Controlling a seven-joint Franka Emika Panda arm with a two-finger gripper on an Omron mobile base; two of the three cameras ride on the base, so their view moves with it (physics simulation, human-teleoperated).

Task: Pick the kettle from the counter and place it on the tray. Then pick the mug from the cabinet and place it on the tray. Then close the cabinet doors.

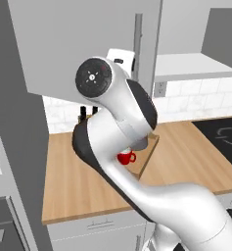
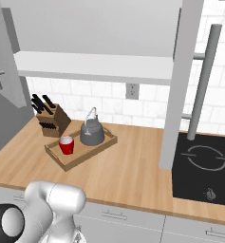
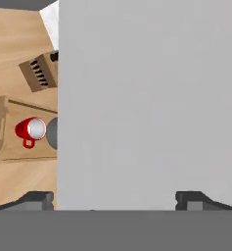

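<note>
**Open gripper at the cabinet door**

The gripper (image 3: 115,198) stood spread wide, holding nothing, its fingertips (image 3: 36,200) flanking a grey cabinet door (image 3: 147,98). Beyond, the red mug (image 2: 66,144) and kettle (image 2: 92,131) sat together in the wooden tray (image 2: 96,148) on the counter (image 2: 133,171), beside the knife block (image 2: 54,121).

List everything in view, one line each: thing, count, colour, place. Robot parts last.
kettle: 1, dark grey, on the tray
mug: 1, red, on the tray beside the kettle
tray: 1, light wood, on the counter
counter: 1, light wood
knife block: 1, wooden, black handles, behind the tray
cabinet doors: 2, light grey, open
cooktop: 1, black, right
wall outlet: 1, grey, backsplash
end effector: 1, dark fingers, open, at a door panel
</note>
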